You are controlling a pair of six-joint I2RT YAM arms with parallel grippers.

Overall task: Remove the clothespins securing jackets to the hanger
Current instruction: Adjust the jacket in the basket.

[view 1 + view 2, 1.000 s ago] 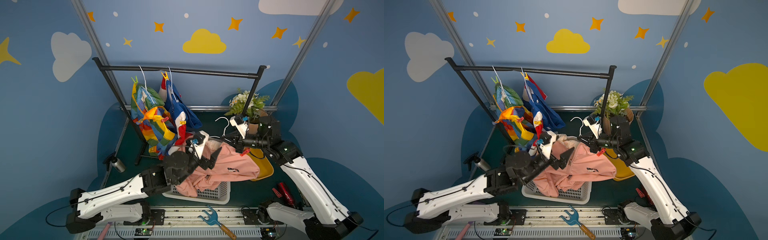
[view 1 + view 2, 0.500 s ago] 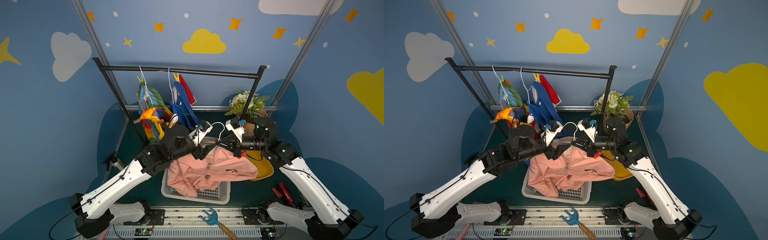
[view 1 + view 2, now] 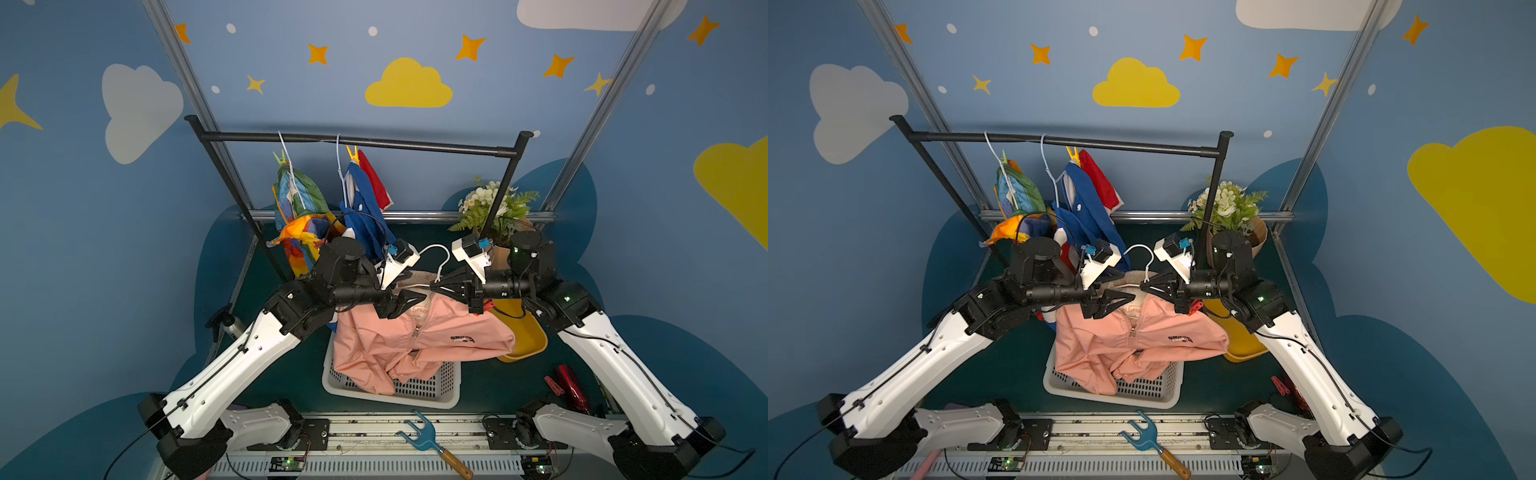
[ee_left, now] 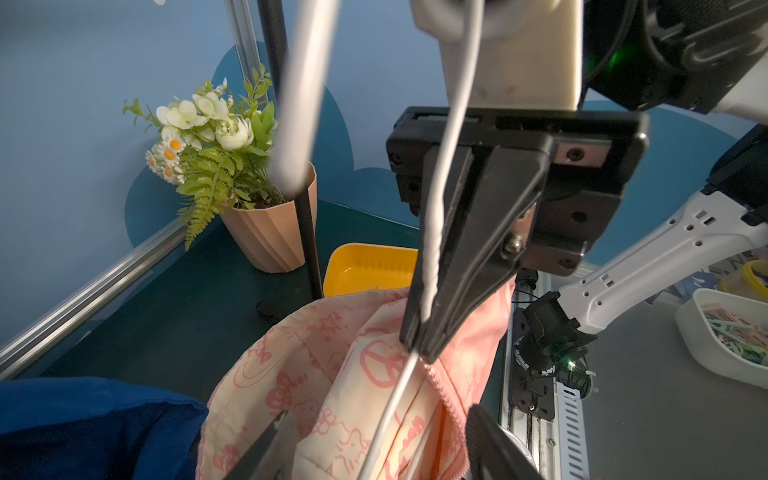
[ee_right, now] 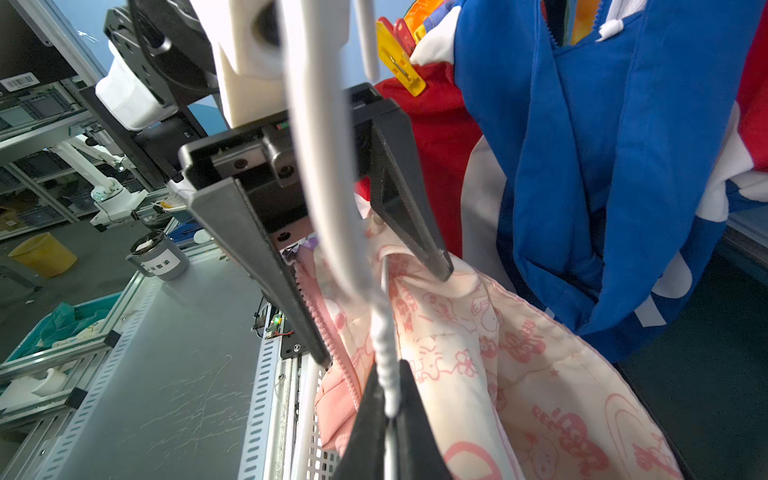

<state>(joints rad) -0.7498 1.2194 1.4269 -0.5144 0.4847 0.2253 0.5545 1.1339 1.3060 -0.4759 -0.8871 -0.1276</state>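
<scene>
The plain pink jacket [image 3: 419, 345] hangs from a white hanger [image 3: 441, 258] above the basket. My right gripper [image 3: 436, 286] is shut on the hanger's neck [image 5: 384, 353]. My left gripper [image 3: 409, 301] is open, its fingers [image 5: 316, 353] on either side of the pink collar and hanger wire [image 4: 382, 415]. A red clothespin [image 3: 482, 306] shows at the pink shoulder under my right gripper. The rainbow jacket [image 3: 299, 208] and the blue, white and red jacket [image 3: 365, 199] hang on the rail, with a green clothespin [image 3: 280, 158] and a yellow clothespin [image 3: 352, 153] on top.
A white basket [image 3: 440, 395] stands under the pink jacket, a yellow tray [image 3: 523, 340] to its right. A flower pot [image 3: 498, 208] stands by the rack's right post [image 3: 505, 183]. A loose red clothespin [image 3: 552, 384] and a blue-headed tool [image 3: 428, 440] lie near the front.
My left arm turned at the pink jacket's collar, facing my right gripper, and its jaws narrowed. The two hanging jackets swung back. My right gripper kept its hold.
</scene>
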